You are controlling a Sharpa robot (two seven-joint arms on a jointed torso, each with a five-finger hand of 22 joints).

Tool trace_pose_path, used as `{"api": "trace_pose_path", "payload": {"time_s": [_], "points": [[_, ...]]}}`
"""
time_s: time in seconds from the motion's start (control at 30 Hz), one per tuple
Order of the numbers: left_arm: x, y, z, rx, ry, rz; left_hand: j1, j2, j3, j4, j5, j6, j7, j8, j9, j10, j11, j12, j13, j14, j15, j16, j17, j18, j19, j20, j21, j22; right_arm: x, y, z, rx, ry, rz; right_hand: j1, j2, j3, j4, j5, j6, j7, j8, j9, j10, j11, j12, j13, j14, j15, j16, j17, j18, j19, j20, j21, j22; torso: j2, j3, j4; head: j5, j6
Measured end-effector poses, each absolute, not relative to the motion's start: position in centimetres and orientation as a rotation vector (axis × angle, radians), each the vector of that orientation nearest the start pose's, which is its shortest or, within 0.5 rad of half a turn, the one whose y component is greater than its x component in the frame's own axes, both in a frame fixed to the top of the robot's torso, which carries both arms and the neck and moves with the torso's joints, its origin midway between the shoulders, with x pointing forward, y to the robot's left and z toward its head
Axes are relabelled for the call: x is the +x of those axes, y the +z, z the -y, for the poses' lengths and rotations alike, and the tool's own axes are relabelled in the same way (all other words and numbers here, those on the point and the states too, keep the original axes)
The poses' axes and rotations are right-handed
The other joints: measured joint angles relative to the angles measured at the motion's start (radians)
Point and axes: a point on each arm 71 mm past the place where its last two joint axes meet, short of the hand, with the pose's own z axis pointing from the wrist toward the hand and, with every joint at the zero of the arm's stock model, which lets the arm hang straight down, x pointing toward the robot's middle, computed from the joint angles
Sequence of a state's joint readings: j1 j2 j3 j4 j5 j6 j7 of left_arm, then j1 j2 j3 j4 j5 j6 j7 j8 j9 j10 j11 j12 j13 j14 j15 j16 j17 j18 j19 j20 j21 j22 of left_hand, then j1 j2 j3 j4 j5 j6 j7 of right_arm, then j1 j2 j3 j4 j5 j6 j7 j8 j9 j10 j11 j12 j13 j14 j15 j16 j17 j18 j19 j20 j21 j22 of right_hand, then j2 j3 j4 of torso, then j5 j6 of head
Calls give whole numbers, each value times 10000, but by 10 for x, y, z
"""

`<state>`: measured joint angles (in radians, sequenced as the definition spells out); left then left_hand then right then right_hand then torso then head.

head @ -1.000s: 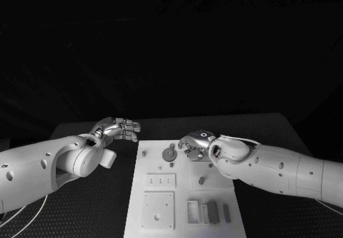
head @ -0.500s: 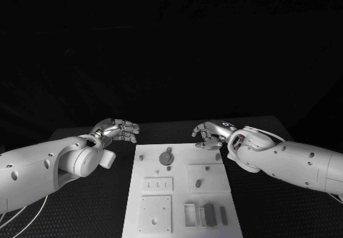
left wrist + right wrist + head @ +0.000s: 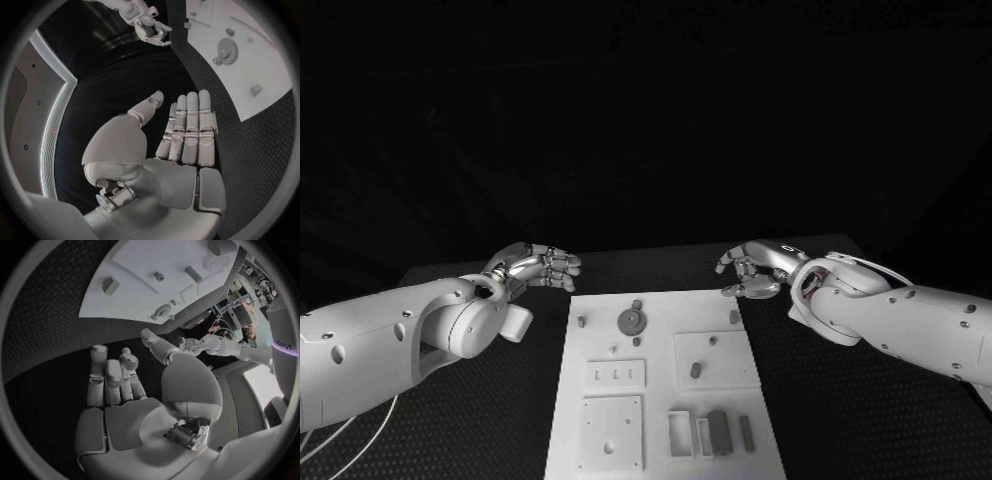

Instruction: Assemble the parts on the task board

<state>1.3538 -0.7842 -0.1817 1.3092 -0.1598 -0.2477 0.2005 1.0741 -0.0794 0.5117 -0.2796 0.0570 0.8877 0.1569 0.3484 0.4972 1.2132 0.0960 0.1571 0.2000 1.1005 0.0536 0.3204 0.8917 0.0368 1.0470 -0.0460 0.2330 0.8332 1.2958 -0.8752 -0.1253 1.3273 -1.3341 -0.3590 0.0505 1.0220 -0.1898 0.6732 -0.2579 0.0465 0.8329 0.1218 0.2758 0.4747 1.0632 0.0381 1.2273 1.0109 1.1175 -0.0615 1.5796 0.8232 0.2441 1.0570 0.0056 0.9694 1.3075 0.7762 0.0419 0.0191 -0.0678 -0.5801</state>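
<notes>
The white task board (image 3: pixel 661 345) lies in the middle of the table. On its far part sits a grey gear (image 3: pixel 632 321), with small pegs (image 3: pixel 734 316) near its edges. Grey blocks (image 3: pixel 720 430) stand at the near end beside a white frame. My left hand (image 3: pixel 538 265) hovers off the board's far left corner; in the left wrist view my left hand (image 3: pixel 181 135) has straight fingers and a bare palm. My right hand (image 3: pixel 759 270) hovers off the far right corner. In the right wrist view my right hand (image 3: pixel 125 385) has loosely bent fingers with nothing in them.
Black textured mat (image 3: pixel 848 400) surrounds the board on both sides. A square plate (image 3: pixel 615 430) with a hole and a slotted plate (image 3: pixel 619 373) lie on the board's near left. The board (image 3: pixel 262 75) and its gear (image 3: pixel 225 48) also show beyond my left fingers.
My right hand has pulled away from the board's far middle, near the gear, to the right and back, off the board. A small peg shows where it was. My left hand has barely moved.
</notes>
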Motion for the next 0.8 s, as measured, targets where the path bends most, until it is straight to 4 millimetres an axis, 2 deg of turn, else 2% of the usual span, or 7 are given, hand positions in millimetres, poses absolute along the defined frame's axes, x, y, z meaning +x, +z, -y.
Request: {"api": "trace_pose_path", "payload": {"time_s": [0.23,0.53,0.8], "points": [[536,-172,-244,-9522,-12528,-16202,0,0,-29,-28,0,33,-33,0,-6,0,0,0,13,0,0,-70,35,-4,0,0,0,13,515,-178,295,-655,5519,-16260,24,-159,-123,123,0,-91,91,0,-33,-145,33,0,-25,-105,62,-48,-18,6,-91,48,-78,0,-38,46,-40,-33,0],[535,-172,-244,-9488,-12567,-16256,0,0,-28,-28,0,-19,19,-48,-30,-58,58,-70,22,0,0,-110,75,-13,0,0,-39,26,506,-202,301,-403,5601,-16604,63,-276,-170,170,0,-124,124,-51,-43,-181,69,0,-24,-173,67,-48,-18,14,-139,72,-97,0,-37,52,-47,-112,25],[535,-173,-244,-9482,-12574,-16279,0,0,-52,-5,0,-54,53,-88,-39,-93,93,-70,32,-1,0,-110,84,-61,0,-1,-39,34,501,-222,303,-204,5623,-16844,63,-276,-178,179,0,-124,124,-51,-52,-181,69,-1,-34,-172,67,-48,-17,17,-140,73,-97,0,-32,47,-35,-148,-55]]}}
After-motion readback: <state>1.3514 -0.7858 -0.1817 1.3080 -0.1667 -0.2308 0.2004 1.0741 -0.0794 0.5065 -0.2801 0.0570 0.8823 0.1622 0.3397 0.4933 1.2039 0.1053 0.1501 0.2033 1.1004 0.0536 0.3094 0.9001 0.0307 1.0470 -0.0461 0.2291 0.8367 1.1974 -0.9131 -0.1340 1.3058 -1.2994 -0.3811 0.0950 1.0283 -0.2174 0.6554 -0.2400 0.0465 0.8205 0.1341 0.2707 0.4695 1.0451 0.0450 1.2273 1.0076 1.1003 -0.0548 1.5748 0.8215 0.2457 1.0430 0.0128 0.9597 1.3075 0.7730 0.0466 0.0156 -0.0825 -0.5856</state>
